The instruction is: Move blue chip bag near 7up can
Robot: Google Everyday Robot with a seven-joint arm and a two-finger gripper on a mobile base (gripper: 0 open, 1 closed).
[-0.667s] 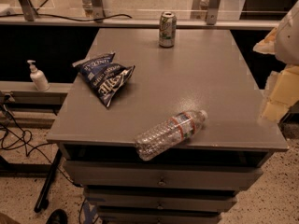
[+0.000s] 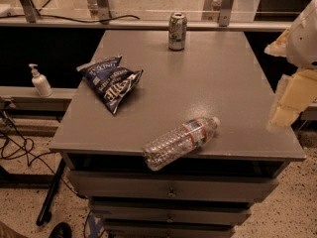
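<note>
The blue chip bag lies crumpled on the left side of the grey table, dark navy with white lettering. The 7up can stands upright at the table's far edge, near the middle. My gripper hangs at the right edge of the view, over the table's right side, far from the bag and the can. It holds nothing that I can see.
A clear plastic water bottle lies on its side at the front edge, partly overhanging. A white pump bottle stands on a lower ledge to the left. Cables run on the floor at left. Drawers sit below the tabletop.
</note>
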